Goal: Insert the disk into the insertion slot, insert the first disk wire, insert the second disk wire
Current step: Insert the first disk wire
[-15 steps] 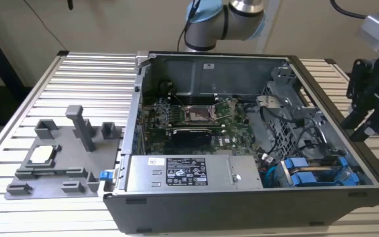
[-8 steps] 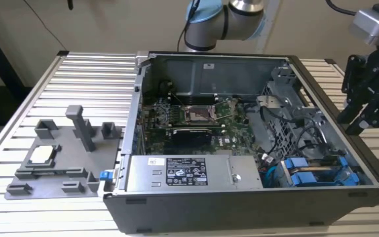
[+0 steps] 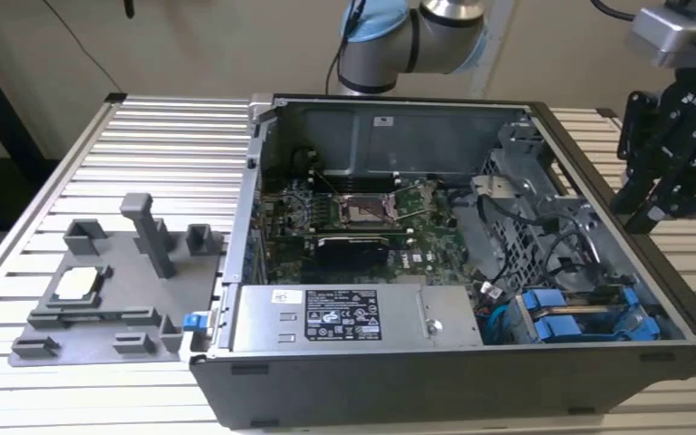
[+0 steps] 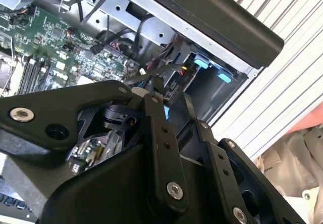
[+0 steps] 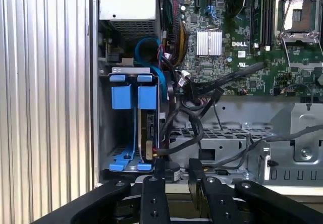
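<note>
Empty, released hand [image 3: 656,210] hovering over computer case [image 3: 445,385] wall at the exterior view's right, disk [image 5: 147,128] seated in near-corner drive bay [image 5: 121,143]

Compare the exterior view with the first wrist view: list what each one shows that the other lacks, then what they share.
Exterior view: the grey fixture plate on the slatted table beside the computer case, and the arm's joint behind the case. First wrist view: the finned silver heat sink on the motherboard. Both: the motherboard, the two blue drive carriers in their bay, and the gripper, open and holding nothing.
</note>
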Motion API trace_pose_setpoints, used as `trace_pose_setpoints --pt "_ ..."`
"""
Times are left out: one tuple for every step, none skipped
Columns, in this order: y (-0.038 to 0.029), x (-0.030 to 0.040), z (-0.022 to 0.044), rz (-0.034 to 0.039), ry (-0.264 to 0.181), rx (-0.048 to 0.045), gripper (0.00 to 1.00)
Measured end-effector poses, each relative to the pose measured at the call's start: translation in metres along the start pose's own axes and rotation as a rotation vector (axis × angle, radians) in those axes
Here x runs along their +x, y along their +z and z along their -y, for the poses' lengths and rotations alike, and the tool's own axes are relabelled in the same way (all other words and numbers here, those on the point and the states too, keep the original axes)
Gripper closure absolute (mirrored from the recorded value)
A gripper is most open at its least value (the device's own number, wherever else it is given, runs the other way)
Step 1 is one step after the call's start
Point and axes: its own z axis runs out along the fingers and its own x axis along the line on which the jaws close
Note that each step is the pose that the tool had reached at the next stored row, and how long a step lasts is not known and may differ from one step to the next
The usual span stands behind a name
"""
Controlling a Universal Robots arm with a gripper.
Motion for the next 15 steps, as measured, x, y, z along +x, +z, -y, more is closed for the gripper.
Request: trace_pose_setpoints --pt "-0.0001 -0.0021 0.0 -0.0017 0.0 0.0 0.67" --pt "-0.0001 -0.0039 0.0 -0.0031 0.0 0.0 0.67" --pt "-0.0001 -0.0051 0.0 -0.004 0.0 0.0 0.67" --pt "-0.0001 -0.0058 -0.0001 -0.004 0.0 0.0 0.67" --pt "0.0 -0.006 -0.0002 -0.0039 0.0 0.0 0.67" --pt "0.0 -0.0059 -0.0005 -0.004 0.0 0.0 0.67" --pt "-0.0001 -0.006 -0.0011 -0.004 0.0 0.0 0.67" --pt "-0.0002 -0.0061 -0.0021 -0.0043 0.0 0.0001 0.67" --pt "-0.0001 -0.0061 -0.0036 -0.0042 0.0 0.0004 0.67" --pt "-0.0001 -0.006 -0.0055 -0.0041 0.0 0.0007 0.67" --pt "0.0 -0.006 -0.0075 -0.0041 0.0 0.001 0.67" --pt "0.0 -0.006 -0.0096 -0.0041 0.0 0.0013 0.67" --pt "-0.0001 -0.006 -0.0117 -0.0042 0.0 0.0018 0.67" --pt "0.0 -0.006 -0.0139 -0.0042 0.0 0.0022 0.67" --pt "0.0 -0.006 -0.0162 -0.0041 0.001 0.0027 0.67"
